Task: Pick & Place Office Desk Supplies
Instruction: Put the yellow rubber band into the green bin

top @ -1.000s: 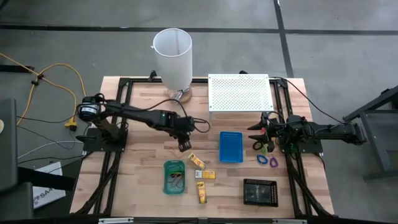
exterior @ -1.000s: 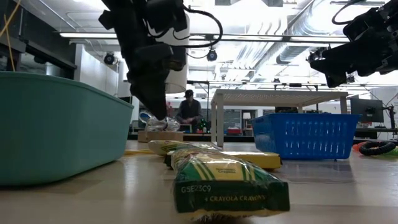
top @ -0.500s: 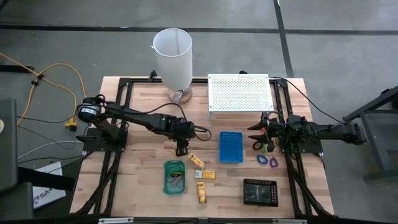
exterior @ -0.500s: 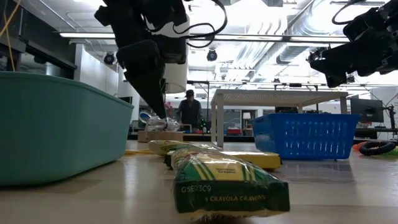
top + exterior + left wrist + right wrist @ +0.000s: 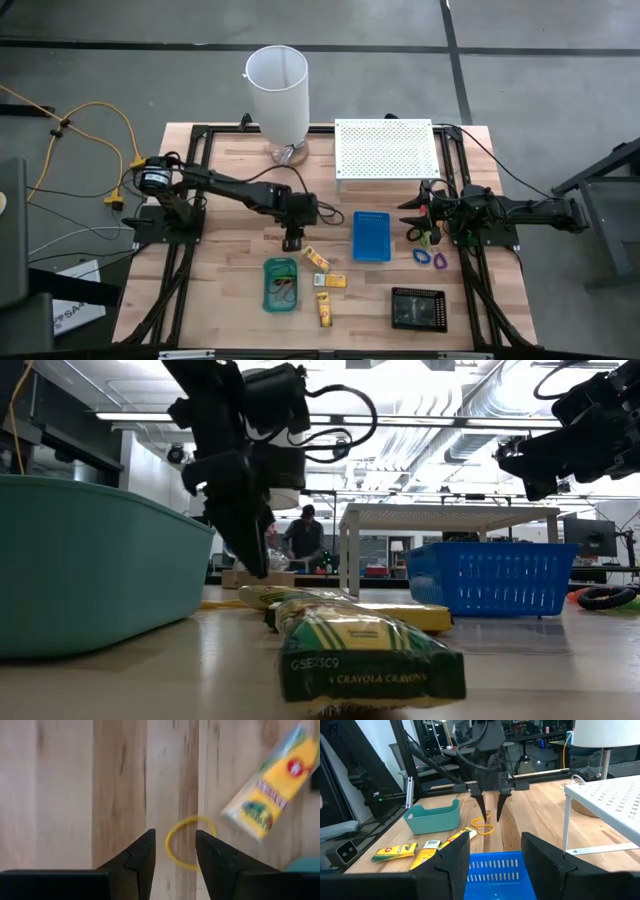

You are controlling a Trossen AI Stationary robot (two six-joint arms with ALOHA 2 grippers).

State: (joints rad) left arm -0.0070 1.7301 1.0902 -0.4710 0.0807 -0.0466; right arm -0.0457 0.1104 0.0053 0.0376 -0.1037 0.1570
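While the left gripper hangs point-down just above the pale wooden table, its fingers stand parted and empty, straddling a thin yellow rubber-band loop lying flat on the boards; a yellow oblong crayon packet lies near that loop, apart from it. The right gripper, unclenched and empty, waits to the right of the blue plastic basket, well apart from the loop.

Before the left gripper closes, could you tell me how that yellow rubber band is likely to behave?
The yellow rubber band lies flat as a thin loop, so it will probably flop and stretch. The open left gripper straddles its edge; the band may slip away.
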